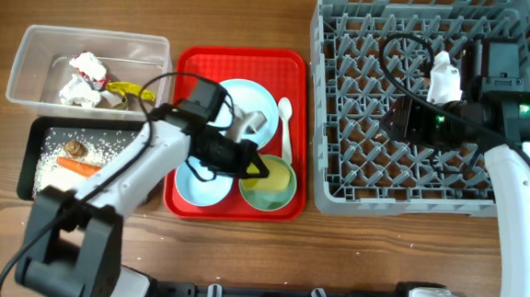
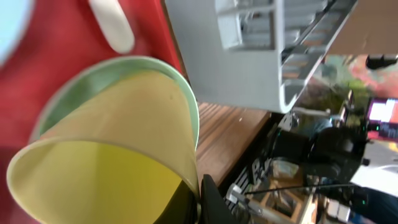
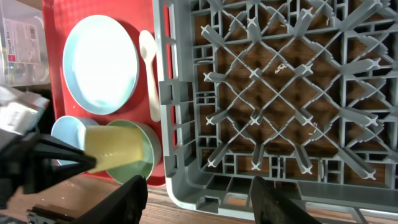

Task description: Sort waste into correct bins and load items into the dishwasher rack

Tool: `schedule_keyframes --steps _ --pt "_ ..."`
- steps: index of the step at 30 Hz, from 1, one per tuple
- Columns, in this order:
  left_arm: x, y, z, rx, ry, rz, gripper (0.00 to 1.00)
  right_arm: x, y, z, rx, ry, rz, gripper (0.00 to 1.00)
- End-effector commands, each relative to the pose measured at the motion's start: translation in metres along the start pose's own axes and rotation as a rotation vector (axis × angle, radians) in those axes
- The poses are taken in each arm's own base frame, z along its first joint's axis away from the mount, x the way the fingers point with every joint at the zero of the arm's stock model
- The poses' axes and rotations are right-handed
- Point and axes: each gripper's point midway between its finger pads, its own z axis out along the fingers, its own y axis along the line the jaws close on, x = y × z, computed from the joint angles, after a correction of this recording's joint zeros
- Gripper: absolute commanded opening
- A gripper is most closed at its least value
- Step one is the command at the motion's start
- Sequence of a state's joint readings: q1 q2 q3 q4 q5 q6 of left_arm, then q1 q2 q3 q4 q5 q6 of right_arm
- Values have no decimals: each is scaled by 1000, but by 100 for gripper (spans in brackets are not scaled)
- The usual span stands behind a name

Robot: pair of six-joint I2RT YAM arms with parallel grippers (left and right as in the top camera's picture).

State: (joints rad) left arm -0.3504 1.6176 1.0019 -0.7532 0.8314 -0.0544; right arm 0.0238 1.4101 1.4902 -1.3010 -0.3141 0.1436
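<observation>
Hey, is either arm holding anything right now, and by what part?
The left gripper holds the yellow plastic cup by the wall at its open rim. The right gripper, open over the grey rack, holds nothing.

One rack (image 1: 356,163), one red tray (image 1: 243,60), one clear tub (image 1: 40,61), one black tray (image 1: 32,153). One plate (image 1: 254,94), one blue bowl (image 1: 200,189), one green bowl (image 1: 264,200), one cup (image 1: 279,176), one spoon (image 1: 285,117). One carrot (image 1: 78,166), one brown lump (image 1: 73,145). Two arms (image 1: 144,160).
</observation>
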Motion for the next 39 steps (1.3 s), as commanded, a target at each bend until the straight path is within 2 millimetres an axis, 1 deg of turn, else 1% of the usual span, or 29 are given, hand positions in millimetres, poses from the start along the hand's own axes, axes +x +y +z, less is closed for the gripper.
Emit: schedule_keyframes --steps 1,3,6,9,10,13,14,16,18,19,21,22,23,24,26,29,33,39 --pt "-14 -10 -26 -4 -88 29 4 1 3 4 -16 13 -15 56" --pt "-17 -14 -35 -4 -119 45 4 1 3 4 -16 12 -15 56" --pt "-21 -27 -51 1 -175 89 4 2 3 4 -17 14 -14 56" --pt "-30 -49 -67 38 -247 184 4 2 5 4 -27 16 -18 57" --pt "-35 -62 -75 62 -289 246 4 3 9 3 -49 19 -41 57" --pt "-41 -102 -98 187 -377 422 4 6 31 1 -186 26 -152 57" --pt "-40 -116 -105 250 -391 475 4 7 38 -1 -223 26 -181 57" --pt "-36 -144 -128 433 -401 565 4 11 61 -8 -372 12 -294 57" --pt "-32 -154 -140 525 -389 594 4 13 78 -15 -478 -9 -373 57" --pt "-31 -158 -148 570 -379 606 4 14 85 -19 -524 -24 -415 58" --pt "-36 -152 -155 581 -388 580 4 12 85 -19 -527 -31 -424 58" --pt "-35 -151 -159 594 -388 585 4 12 85 -19 -527 -32 -424 59" --pt "-30 -154 -165 635 -374 614 4 12 85 -19 -527 -34 -426 59" --pt "-34 -150 -171 632 -377 568 4 12 87 -20 -535 -41 -447 59" --pt "-39 -147 -178 622 -396 557 4 14 97 -27 -612 -74 -530 59" --pt "-46 -148 -191 604 -428 576 4 17 121 -48 -793 -170 -686 61" --pt "-49 -154 -197 595 -441 615 4 18 143 -74 -983 -304 -812 62" --pt "-49 -157 -199 593 -445 625 4 5 149 -73 -1015 -377 -882 62"
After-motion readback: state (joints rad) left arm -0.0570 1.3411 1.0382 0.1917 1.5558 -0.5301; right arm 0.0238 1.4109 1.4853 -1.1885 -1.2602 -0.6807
